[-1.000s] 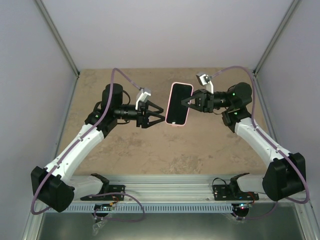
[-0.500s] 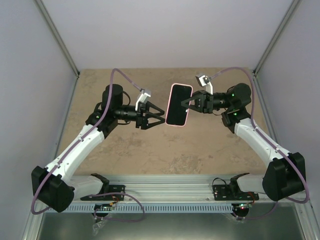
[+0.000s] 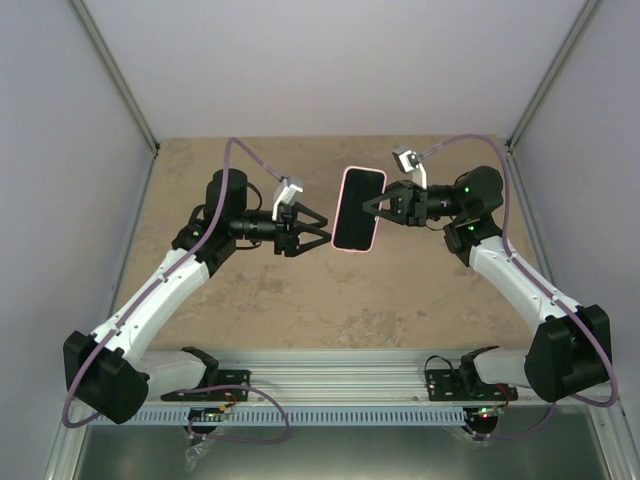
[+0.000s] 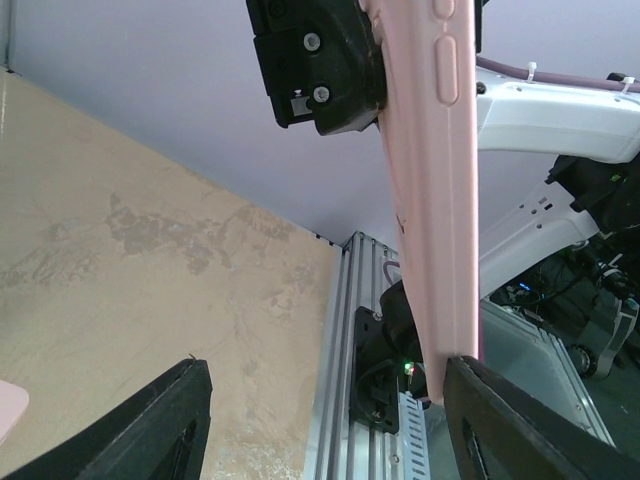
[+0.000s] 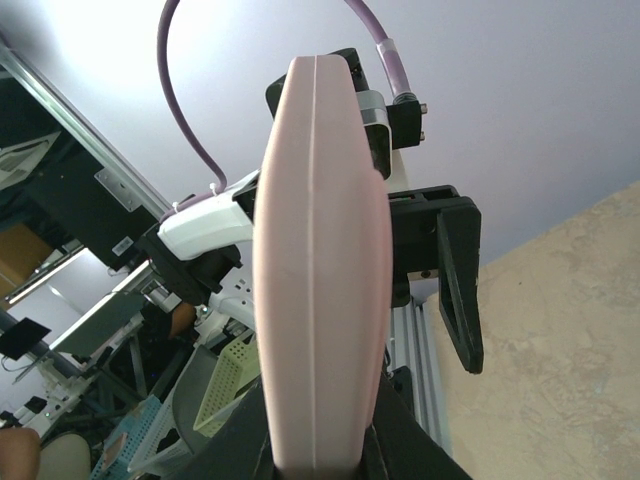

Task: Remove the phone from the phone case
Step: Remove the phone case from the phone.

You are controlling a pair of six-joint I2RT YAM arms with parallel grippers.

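Note:
The phone (image 3: pixel 356 208), screen dark, sits in its pink case (image 3: pixel 373 212) and is held in the air above the table's middle. My right gripper (image 3: pixel 379 206) is shut on the case's right long edge. In the right wrist view the case (image 5: pixel 318 270) fills the middle, clamped low between the fingers of my right gripper (image 5: pixel 318 445). My left gripper (image 3: pixel 320 236) is open just left of the phone's lower end. In the left wrist view the case's side (image 4: pixel 430 180) runs down to the right finger (image 4: pixel 500 420) of my left gripper (image 4: pixel 325 405); I cannot tell if they touch.
The beige stone-patterned tabletop (image 3: pixel 250 300) lies below both arms. Pale walls stand at the back and sides. The aluminium rail (image 3: pixel 330 365) with the arm bases runs along the near edge. A pale pink patch (image 4: pixel 10 410) shows at the left edge of the left wrist view.
My left gripper has stayed beside the phone's lower left edge, still open. The right gripper and the phone have stayed in place.

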